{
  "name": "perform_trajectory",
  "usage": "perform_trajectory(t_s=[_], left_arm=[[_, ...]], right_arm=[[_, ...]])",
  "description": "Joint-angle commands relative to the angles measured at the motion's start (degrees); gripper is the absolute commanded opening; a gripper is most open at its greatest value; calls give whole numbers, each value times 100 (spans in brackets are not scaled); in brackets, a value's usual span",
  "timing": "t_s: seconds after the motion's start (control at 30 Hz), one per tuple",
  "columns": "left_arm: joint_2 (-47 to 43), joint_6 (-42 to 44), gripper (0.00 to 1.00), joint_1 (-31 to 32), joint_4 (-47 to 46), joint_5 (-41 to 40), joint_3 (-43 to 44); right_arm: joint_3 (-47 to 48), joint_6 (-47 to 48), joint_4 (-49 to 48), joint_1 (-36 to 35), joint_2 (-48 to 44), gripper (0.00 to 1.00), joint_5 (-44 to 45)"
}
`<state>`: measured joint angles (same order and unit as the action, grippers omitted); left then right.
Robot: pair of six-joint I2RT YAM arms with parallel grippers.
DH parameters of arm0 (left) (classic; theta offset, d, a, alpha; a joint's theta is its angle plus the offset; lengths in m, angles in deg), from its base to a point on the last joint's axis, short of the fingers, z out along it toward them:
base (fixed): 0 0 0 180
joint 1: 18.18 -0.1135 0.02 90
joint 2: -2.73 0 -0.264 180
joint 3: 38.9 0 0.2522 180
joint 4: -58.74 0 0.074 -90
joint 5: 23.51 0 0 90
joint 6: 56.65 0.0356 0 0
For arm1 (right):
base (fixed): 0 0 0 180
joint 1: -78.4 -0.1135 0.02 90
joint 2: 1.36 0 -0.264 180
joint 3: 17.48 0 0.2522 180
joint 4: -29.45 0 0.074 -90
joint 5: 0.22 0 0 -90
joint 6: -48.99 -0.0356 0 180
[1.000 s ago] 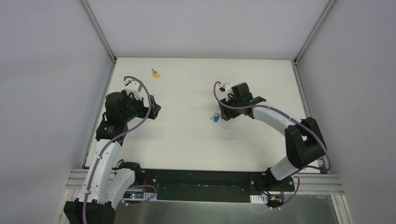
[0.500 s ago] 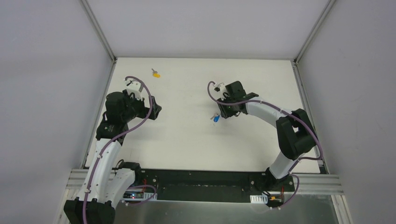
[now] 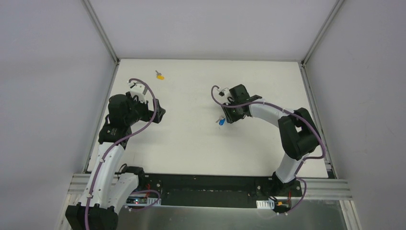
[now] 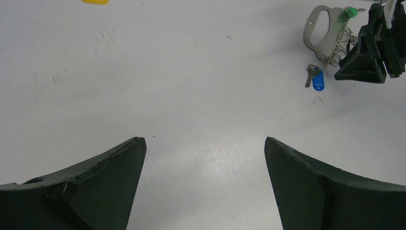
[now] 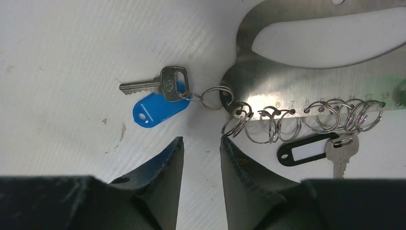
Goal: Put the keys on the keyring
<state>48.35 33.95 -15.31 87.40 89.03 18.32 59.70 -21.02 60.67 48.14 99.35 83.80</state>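
The keyring point(image 5: 287, 81) is a silver oval plate with a row of split rings, lying on the white table just beyond my right gripper point(image 5: 201, 140). That gripper's jaws stand slightly apart with nothing between them. A blue-tagged key point(image 5: 155, 109) lies left of the keyring, and its split ring point(image 5: 215, 97) appears hooked in the plate's end hole. A black-tagged key point(image 5: 306, 149) hangs from a ring further right. A yellow-orange key point(image 3: 160, 75) lies alone at the far left of the table. My left gripper point(image 4: 205, 140) is wide open and empty, well away from the keyring point(image 4: 320, 28).
A green tag point(image 4: 352, 12) sits at the keyring's far end. The right gripper point(image 3: 227, 117) covers most of the keyring from above, with the blue key point(image 3: 221, 121) showing beside it. Grey walls close in the table's left, back and right.
The right arm's wrist and elbow have shifted a little to the left over the keyring. The left arm, the blue key and the yellow key have not moved.
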Motion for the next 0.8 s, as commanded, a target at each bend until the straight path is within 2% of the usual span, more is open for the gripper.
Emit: perform_trajectory(t_s=[0.0,0.77], left_arm=[[-36,80,100,-69,-180,169,-24],[-27,85,100,-112,-206,254,-57]], right_arm=[[257,-36,88,-11,78,37,258],[418,-368,-407,47,149,38,825]])
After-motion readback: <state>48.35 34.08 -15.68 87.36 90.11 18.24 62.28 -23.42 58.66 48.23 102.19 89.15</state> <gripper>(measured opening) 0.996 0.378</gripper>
